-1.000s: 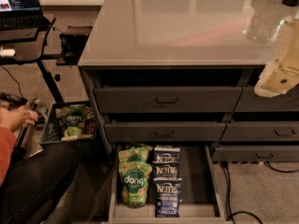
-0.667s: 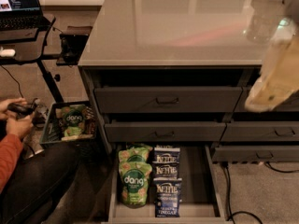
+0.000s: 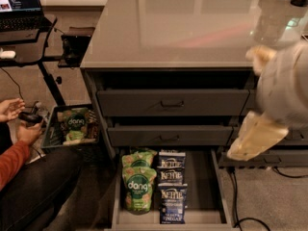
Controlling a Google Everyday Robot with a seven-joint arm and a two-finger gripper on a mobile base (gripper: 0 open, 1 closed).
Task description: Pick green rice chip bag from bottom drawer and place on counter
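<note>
The bottom drawer stands pulled open at the foot of the dark grey cabinet. On its left side lie two green rice chip bags, one in front with the white "dang" logo and one behind it. Blue-and-white Kettle bags lie in a row to their right. The counter is glossy grey-beige above the drawers. My gripper is a blurred cream shape at the right, hanging from the pale arm, above and to the right of the open drawer, well apart from the bags.
Two grey drawers with bar handles sit slightly open above the bottom one. A crate holding another dang bag stands on the floor at left. A person's hand is beside it. A black desk with a laptop stands at back left.
My arm and gripper have moved down and a little left, from counter-edge height to the level of the middle drawer. The bags and drawers have not moved.
</note>
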